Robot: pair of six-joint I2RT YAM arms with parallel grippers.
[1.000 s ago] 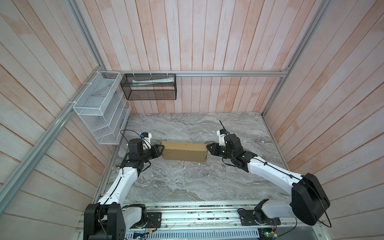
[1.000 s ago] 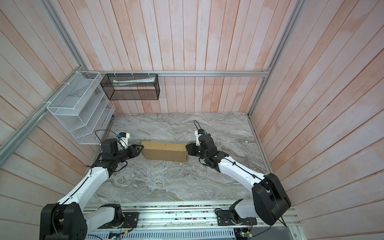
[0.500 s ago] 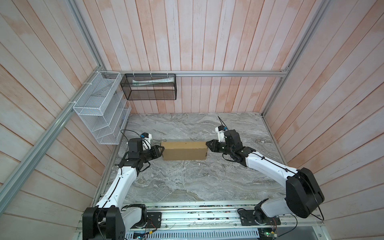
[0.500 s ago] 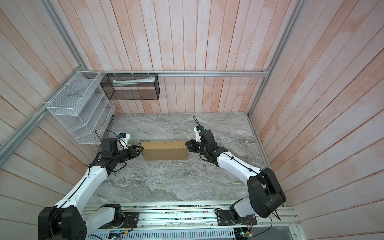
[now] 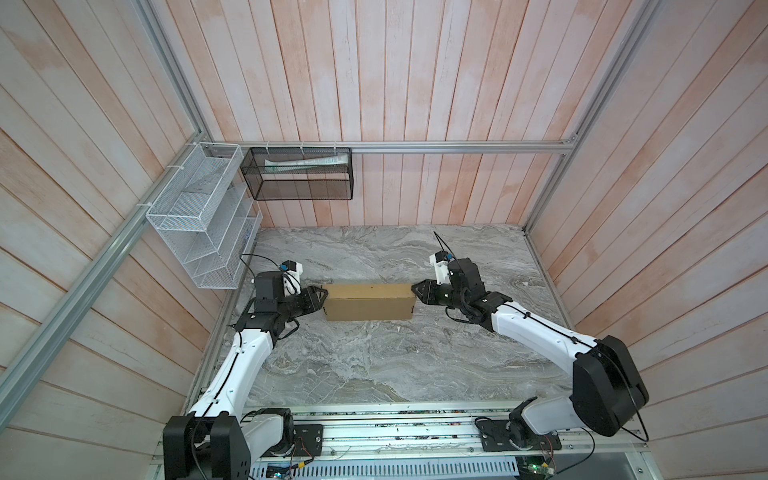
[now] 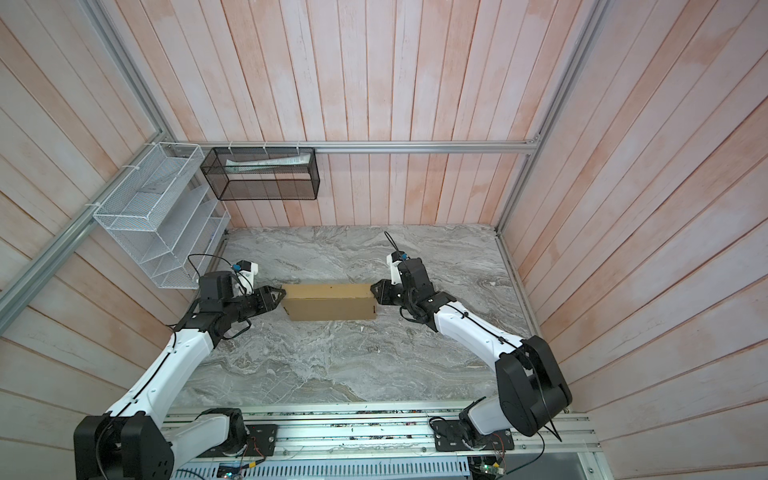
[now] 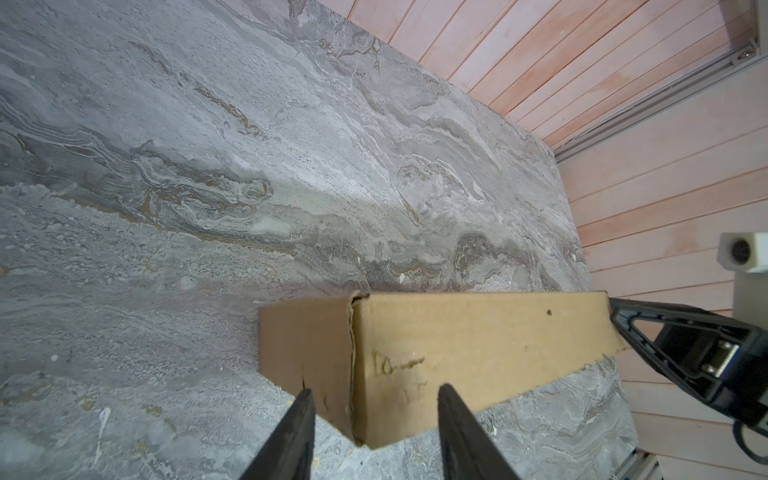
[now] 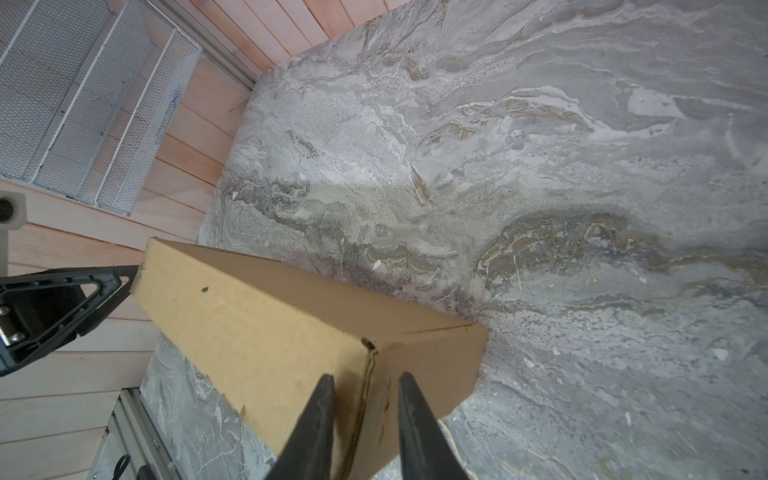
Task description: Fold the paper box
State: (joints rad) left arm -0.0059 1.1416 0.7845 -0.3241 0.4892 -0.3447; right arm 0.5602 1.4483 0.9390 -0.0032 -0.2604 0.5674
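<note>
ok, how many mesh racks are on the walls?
2: a white mesh rack on the left wall, and a black mesh basket on the back wall beside it. None look hidden.

On my screen the paper box (image 5: 368,307) reads as matt tan corrugated cardboard, slightly fuzzy, with a ragged edge at one corner. The tabletop (image 5: 374,365) looks like smooth grey veined marble with a low sheen, though it may be laminate; I can't tell from here. The wall planks (image 5: 374,83) are pale matt wood and the rails (image 5: 415,146) brushed aluminium. The rack (image 5: 199,216) is white coated wire mesh and the basket (image 5: 299,183) black metal mesh. The left gripper (image 7: 375,388) and right gripper (image 8: 366,375) show matt black plastic fingers (image 7: 299,436); the arm shells (image 5: 245,361) are glossy white.
</note>
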